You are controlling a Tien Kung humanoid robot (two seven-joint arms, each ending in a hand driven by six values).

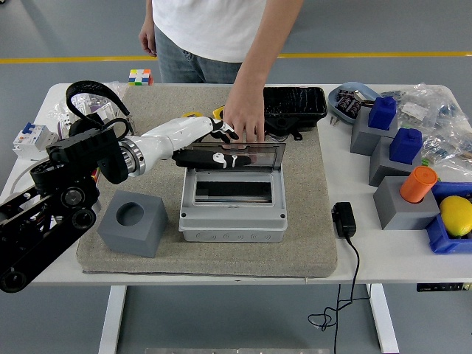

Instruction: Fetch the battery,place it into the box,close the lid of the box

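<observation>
The grey box (232, 221) sits on the mat with its clear lid (262, 158) standing up, tilted a little toward me. A dark rectangular thing (234, 190) lies inside the box. My left hand (221, 153) has a white forearm and black fingers. It reaches in from the left, its fingers stretched flat along the lid's upper part, holding nothing. A person's hand (245, 118) rests at the lid's top edge from behind. A black flat pack (295, 103) lies behind the box. My right arm is out of view.
A grey cube (131, 223) with a round hole stands left of the box on the felt mat (313, 243). A black adapter (343, 219) and its cable lie to the right. Grey blocks (402, 203) with blue and orange pieces and a lemon (457, 215) stand at the far right.
</observation>
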